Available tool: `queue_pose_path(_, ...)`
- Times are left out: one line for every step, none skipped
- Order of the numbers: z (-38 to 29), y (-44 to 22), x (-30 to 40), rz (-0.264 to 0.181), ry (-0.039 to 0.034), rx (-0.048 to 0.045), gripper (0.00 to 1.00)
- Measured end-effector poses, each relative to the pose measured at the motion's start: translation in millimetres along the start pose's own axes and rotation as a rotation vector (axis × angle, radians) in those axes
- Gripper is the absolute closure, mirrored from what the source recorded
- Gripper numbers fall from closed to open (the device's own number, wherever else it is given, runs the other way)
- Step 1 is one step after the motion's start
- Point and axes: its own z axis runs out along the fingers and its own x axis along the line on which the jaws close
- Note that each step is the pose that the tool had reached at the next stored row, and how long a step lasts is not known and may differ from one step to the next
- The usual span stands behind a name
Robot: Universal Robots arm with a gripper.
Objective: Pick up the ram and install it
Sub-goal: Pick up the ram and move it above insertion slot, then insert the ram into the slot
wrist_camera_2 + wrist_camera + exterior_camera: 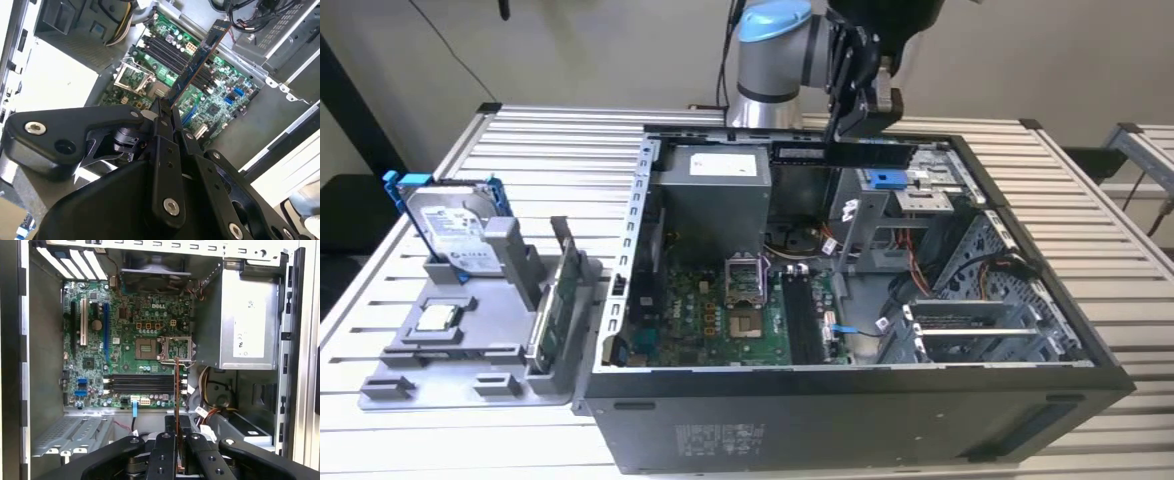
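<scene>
The ram [843, 152], a long, thin, dark stick, hangs level in the air with its long edge downward, pinched in the gripper [865, 130] above the far end of the open computer case [854, 410].

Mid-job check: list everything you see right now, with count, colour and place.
case: one, black, open, on the table
table: one, white slats, under everything
motherboard: one, green, inside the case
power supply: one, grey, inside the case
holder: one, grey, on the table, exterior view's left of case
hard drive: one, silver in blue frame, standing in holder
circuit board: one, green, edge-on in holder
ram: one, dark, in the pincer over the case
arm: one, grey and blue, over the case
pincer: one, black, shut on the ram
</scene>
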Motion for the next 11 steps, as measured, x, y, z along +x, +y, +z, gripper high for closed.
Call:
queue_pose_path(0.2, 0.1, -1.7, 0.0, 0.0, 0.0, 0.86)
queue_pose_path(0.4, 0.2, -3.4, 0.0, 0.0, 0.0, 0.86)
queue_pose_path(0.5, 0.3, -4.4, 0.0, 0.0, 0.0, 0.86)
queue_pose_path(0.5, 0.3, -5.2, 0.0, 0.0, 0.0, 0.86)
queue_pose_path(0.6, 0.2, -5.7, 0.0, 0.0, 0.0, 0.86)
queue_pose_path(0.6, 0.2, -5.9, 0.0, 0.0001, 0.0, 0.86)
queue_pose_path(0.6, 0.3, -5.9, 0.0, 0.0, 0.0, 0.86)
queue_pose_path(0.6, 0.3, -5.9, 0.0, 0.0, 0.0, 0.86)
queue_pose_path(0.6, 0.3, -6.2, 0.0, 0.0, 0.0, 0.86)
queue_pose_path(0.6, 0.3, -6.3, 0.0, 0.0, 0.0, 0.86)
queue_pose_path(0.7, 0.3, -6.3, 0.0, -0.0001, 0.0, 0.86)
